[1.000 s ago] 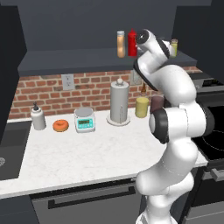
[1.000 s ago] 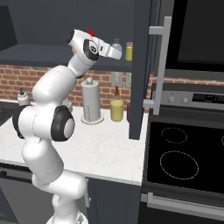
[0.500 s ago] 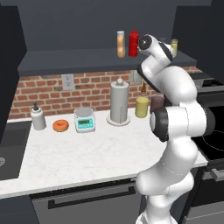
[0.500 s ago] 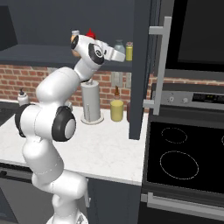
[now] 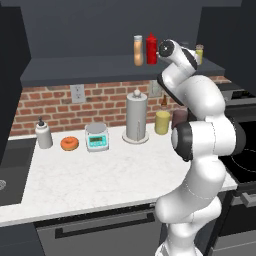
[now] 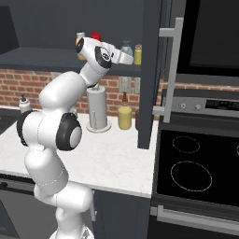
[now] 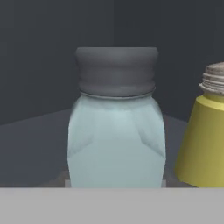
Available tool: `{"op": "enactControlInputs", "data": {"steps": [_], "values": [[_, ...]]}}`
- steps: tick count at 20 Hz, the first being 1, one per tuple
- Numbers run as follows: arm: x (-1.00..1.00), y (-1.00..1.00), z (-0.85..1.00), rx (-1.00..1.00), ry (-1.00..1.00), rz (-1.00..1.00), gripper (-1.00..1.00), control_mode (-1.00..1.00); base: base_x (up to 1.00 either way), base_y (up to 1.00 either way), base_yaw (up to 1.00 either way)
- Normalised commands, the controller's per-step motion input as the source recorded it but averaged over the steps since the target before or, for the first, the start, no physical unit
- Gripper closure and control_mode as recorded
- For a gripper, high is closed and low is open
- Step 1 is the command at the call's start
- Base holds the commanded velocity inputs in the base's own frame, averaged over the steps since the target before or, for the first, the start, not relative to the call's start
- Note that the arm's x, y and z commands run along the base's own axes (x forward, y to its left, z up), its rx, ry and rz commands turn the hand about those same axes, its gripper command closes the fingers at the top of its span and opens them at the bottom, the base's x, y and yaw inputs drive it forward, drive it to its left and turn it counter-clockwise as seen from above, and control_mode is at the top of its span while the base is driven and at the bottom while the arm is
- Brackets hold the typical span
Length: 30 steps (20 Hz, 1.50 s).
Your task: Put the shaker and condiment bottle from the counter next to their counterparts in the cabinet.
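The shaker [image 7: 116,131], blue-grey with a dark cap, stands upright on the cabinet [image 5: 90,66] shelf, straight ahead in the hand view. My gripper [image 7: 116,184] holds it low on both sides; only pale slivers of the fingers show against its base. From the right base view the shaker [image 6: 126,47] sits at the end of my hand, with the gripper [image 6: 124,56] below it. Close on its right is the yellow-green shaker [image 7: 205,131] [image 6: 137,54]. Further left on the shelf, the condiment bottle [image 5: 138,50] stands beside the red squeeze bottle [image 5: 151,48]. The counter [image 5: 100,175] lies below.
On the counter stand a paper towel holder [image 5: 136,116], a yellow jar [image 5: 162,122], a small scale [image 5: 96,136], a donut [image 5: 69,143] and a soap bottle [image 5: 43,134]. The open cabinet door [image 6: 150,74] hangs right of my hand. A stove [image 6: 200,168] lies right.
My wrist and hand have shifted slightly in front of the shelf. The shaker has stayed at about the same spot beside the yellow-green shaker.
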Motion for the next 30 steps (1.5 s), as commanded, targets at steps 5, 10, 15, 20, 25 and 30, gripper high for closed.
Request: {"op": "enactControlInputs", "data": {"steps": [5, 10, 15, 20, 25, 30], "values": [[0.32, -0.01, -0.03, 0.0, 0.0, 0.0, 1.0, -1.0, 0.0, 0.0, 0.0], [0.4, -0.02, -0.06, 0.0, -0.01, 0.0, 1.0, -1.0, 0.0, 0.0, 0.0], [0.3, 0.0, 0.0, 0.0, 0.0, 0.0, 1.0, -1.0, 0.0, 0.0, 0.0], [0.17, 0.0, 0.0, 0.0, 0.0, 0.0, -1.0, -1.0, 0.0, 0.0, 0.0], [0.0, -0.02, 0.0, 0.0, 0.0, 0.0, -1.0, -1.0, 0.0, 0.0, 0.0], [0.0, -0.17, 0.0, 0.0, 0.0, 0.0, -1.0, -1.0, 0.0, 0.0, 0.0]]}}
